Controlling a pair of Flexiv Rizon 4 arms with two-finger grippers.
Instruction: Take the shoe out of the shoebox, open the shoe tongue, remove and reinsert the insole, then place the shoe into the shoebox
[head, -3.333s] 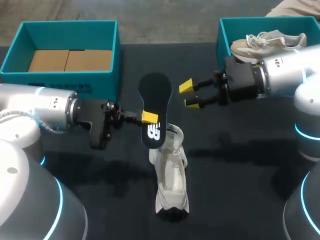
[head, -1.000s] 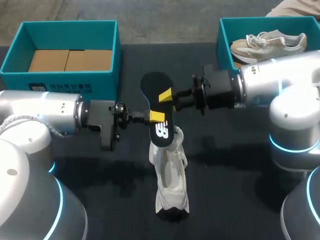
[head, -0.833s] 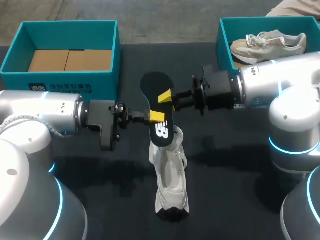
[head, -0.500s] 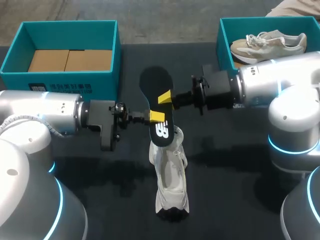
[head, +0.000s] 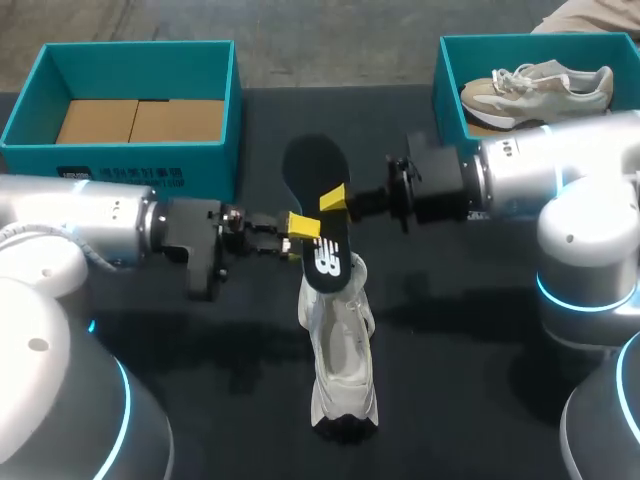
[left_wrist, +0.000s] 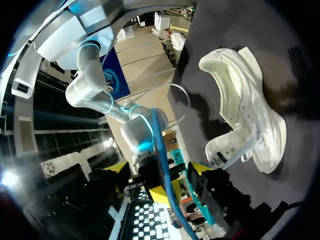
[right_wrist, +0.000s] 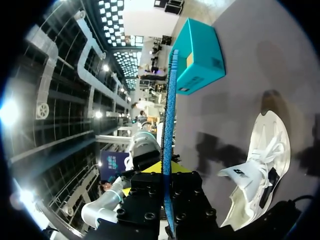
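The right end effector (head: 335, 200) is pressed onto a black foam insole (head: 312, 175), pinching it from both sides and holding it roughly flat above the dark tabletop (head: 450, 380). The left end effector (head: 300, 228) sits at the insole's other side with its yellow-tipped fingers spread, and the wrist view shows the insole's edge running between them. The insole's lower end is just over the raised tongue of a white lace-up sneaker (head: 340, 360), which stands on the tabletop well apart from the teal cardboard shoebox (head: 140, 60) at the far left.
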